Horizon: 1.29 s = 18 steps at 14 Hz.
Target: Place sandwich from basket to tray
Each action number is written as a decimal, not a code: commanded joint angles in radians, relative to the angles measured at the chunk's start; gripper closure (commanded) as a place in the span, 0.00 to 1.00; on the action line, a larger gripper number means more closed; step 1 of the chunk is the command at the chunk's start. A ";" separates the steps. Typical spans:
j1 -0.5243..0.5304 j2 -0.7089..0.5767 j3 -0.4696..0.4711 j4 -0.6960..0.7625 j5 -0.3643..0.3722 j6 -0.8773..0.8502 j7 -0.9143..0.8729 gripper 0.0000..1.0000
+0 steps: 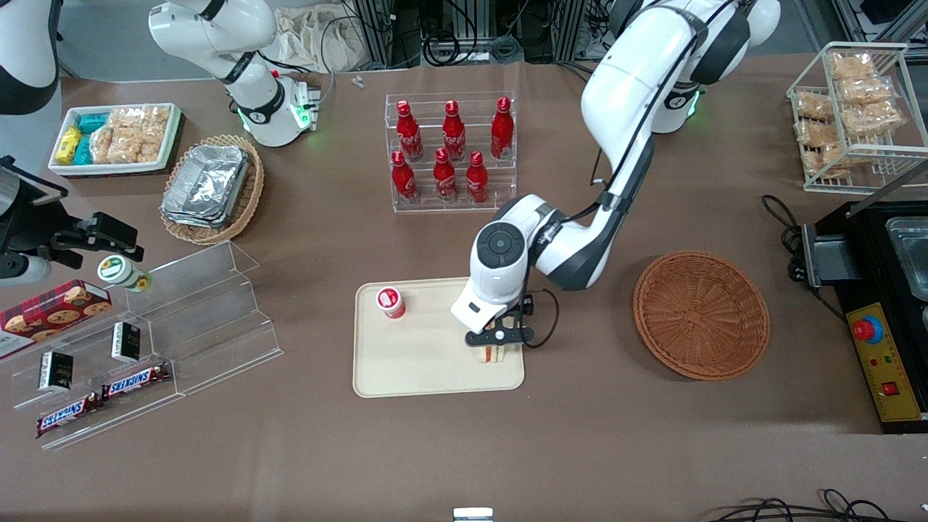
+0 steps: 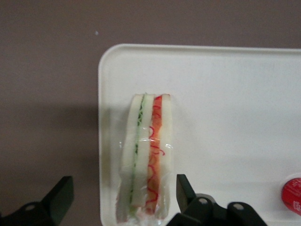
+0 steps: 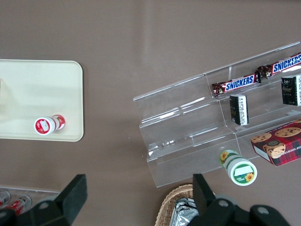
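Note:
The sandwich [image 1: 495, 354] stands on its edge on the cream tray [image 1: 428, 366], close to the tray's rim at the end nearest the basket. In the left wrist view the wrapped sandwich [image 2: 146, 160] shows pale bread with green and red-orange filling, resting on the tray [image 2: 225, 103]. My gripper [image 1: 499, 341] hovers straight over it and is open; in the wrist view the gripper [image 2: 123, 183] has one finger on each side of the sandwich, with gaps showing. The reddish-brown basket [image 1: 701, 313] sits toward the working arm's end and holds nothing.
A small red-capped cup [image 1: 390, 301] stands on the tray toward the parked arm's end. A clear rack of red bottles [image 1: 449, 148] is farther from the camera than the tray. A clear stepped stand [image 1: 167, 341] with snack bars, a black machine [image 1: 881, 304].

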 commanded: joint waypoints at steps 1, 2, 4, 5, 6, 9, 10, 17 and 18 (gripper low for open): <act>0.071 -0.152 -0.004 -0.026 0.012 -0.151 -0.006 0.00; 0.102 -0.199 -0.004 -0.036 0.013 -0.210 -0.002 0.00; 0.181 -0.330 -0.005 -0.119 0.007 -0.261 0.026 0.00; 0.232 -0.409 -0.007 -0.199 -0.004 -0.259 0.084 0.00; 0.287 -0.485 -0.007 -0.285 -0.010 -0.247 0.137 0.00; 0.379 -0.620 -0.005 -0.364 -0.037 -0.302 0.199 0.00; 0.415 -0.643 -0.005 -0.361 -0.040 -0.340 0.260 0.00; 0.628 -0.740 -0.004 -0.369 -0.087 -0.483 0.613 0.00; 0.640 -0.738 -0.004 -0.365 -0.085 -0.492 0.664 0.00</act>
